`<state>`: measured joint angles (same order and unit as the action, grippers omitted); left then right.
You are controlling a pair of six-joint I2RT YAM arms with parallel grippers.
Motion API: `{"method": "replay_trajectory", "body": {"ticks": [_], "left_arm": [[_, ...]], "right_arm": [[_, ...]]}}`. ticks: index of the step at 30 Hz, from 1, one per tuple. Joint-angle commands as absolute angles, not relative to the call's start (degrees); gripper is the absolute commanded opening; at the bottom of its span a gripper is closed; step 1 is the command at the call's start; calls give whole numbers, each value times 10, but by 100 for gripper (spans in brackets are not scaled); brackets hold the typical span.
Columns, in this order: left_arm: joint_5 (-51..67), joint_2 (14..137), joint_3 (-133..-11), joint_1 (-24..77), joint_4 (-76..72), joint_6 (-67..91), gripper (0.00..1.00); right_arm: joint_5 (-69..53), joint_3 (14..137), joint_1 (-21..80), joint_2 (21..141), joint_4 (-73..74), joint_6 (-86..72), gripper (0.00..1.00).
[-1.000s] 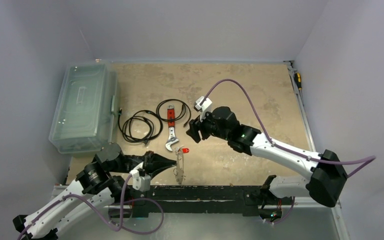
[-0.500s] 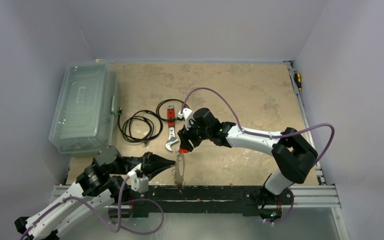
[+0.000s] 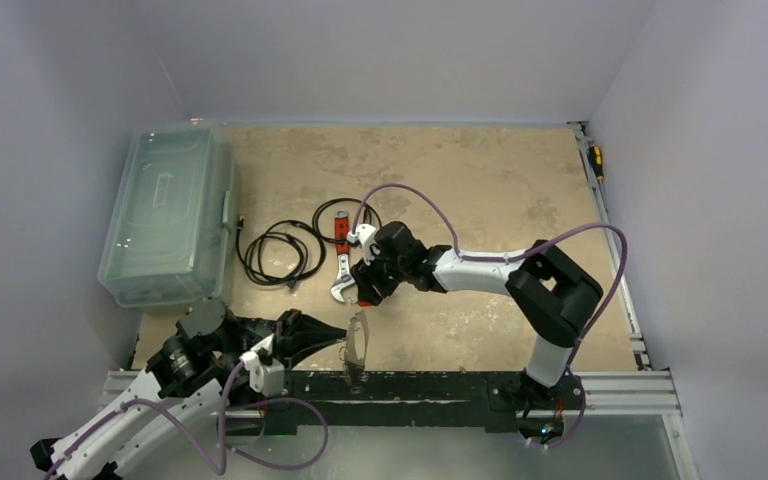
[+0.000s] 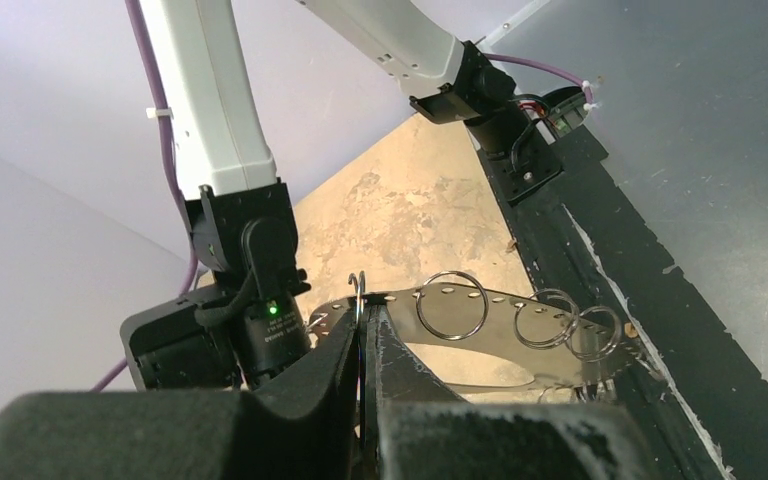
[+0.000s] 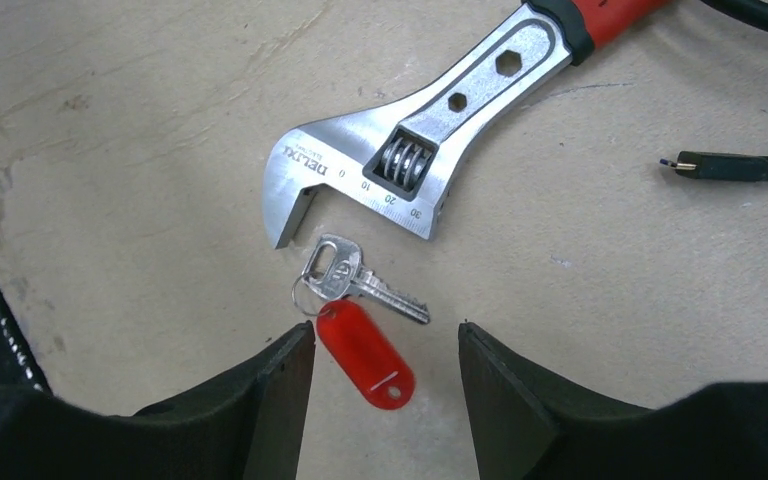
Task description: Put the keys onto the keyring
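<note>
A silvery key on a small ring with a red tag lies flat on the table just below the wrench's jaw. My right gripper hangs over it, open, with the red tag between its fingers and nearer the left one. From above, that gripper covers most of the key. My left gripper is shut on the keyring, a thin silvery loop with several small split rings on it. It holds the keyring up near the table's front edge.
An adjustable wrench with a red handle lies beside the key. Black coiled cables sit to its left, one plug end near the wrench. A clear plastic box stands at far left. The black front rail runs below the keyring.
My right arm has swung left and down until its gripper is over the key, and its jaws have narrowed slightly. The left gripper has shifted a little with the keyring still pinched.
</note>
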<state>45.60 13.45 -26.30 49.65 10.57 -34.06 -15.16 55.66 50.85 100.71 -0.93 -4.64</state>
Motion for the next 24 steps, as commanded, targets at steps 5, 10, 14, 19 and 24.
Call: {"method": "replay_trajectory", "body": {"ticks": [5, 10, 14, 19, 24], "left_arm": [[465, 118, -259, 499, 82, -335, 0], [456, 98, -248, 499, 70, -321, 0], [454, 91, -245, 499, 67, -317, 0], [457, 94, -245, 500, 65, -315, 0], [458, 87, -243, 499, 64, -314, 0]], "right_arm": [[-105, 588, 540, 1032, -48, -67, 57], [-77, 583, 542, 1049, -49, -81, 52], [-44, 559, 542, 1041, -62, -104, 44], [-6, 541, 542, 1041, -56, -120, 40], [21, 515, 542, 1032, -53, -147, 38]]}}
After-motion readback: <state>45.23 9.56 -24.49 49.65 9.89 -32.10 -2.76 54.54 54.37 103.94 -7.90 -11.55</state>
